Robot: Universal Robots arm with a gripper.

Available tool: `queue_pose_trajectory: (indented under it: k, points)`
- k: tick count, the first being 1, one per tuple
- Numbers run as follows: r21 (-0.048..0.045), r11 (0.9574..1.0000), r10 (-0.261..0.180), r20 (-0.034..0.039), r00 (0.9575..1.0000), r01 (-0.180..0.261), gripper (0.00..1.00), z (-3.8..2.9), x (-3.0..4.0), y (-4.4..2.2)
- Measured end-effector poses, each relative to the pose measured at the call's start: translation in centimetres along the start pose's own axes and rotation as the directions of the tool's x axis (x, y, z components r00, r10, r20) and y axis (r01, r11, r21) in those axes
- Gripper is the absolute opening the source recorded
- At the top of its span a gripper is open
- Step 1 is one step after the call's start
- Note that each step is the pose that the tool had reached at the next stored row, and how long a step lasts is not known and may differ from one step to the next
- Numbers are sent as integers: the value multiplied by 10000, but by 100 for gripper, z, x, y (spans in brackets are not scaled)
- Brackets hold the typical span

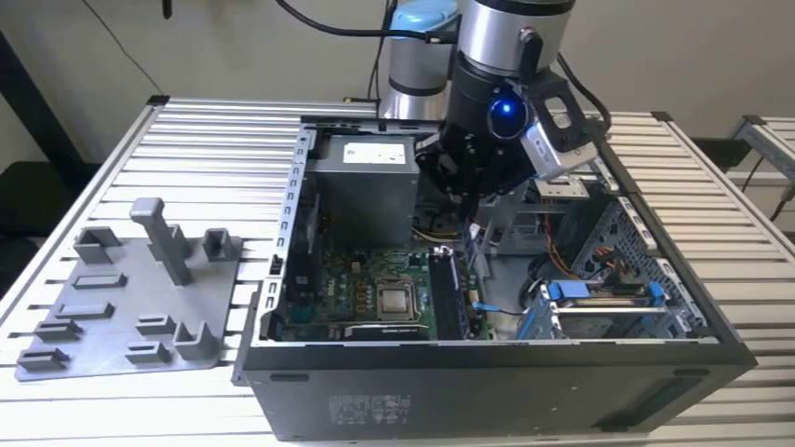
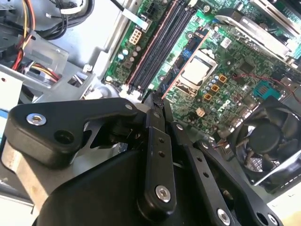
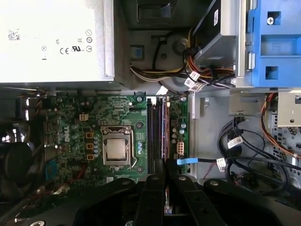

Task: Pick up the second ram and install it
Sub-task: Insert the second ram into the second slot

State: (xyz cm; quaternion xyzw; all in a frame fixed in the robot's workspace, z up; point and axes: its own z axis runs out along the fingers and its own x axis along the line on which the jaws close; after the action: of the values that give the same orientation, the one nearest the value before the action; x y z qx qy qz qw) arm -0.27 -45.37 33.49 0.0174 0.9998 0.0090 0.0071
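Black gripper fingers are pinching narrow on the second ram, holding the stick on edge so it lines up with the motherboard's memory slots; it is hanging just above them.

Slatted metal table (pale, ribbed) against plain beige wall; dark frame at exterior view's left.

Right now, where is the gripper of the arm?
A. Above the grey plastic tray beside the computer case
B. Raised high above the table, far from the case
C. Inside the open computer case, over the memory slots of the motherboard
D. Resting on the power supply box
C: in the exterior view the gripper reaches down into the open computer case, and the first wrist view shows its fingers right at the memory slots of the motherboard.
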Motion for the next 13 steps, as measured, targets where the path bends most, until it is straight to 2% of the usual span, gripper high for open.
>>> queue_pose_trajectory:
  k: [13]
  points:
    - [1, 10000, -2, 0, 10000, 2, 14, 225, 22, -13]
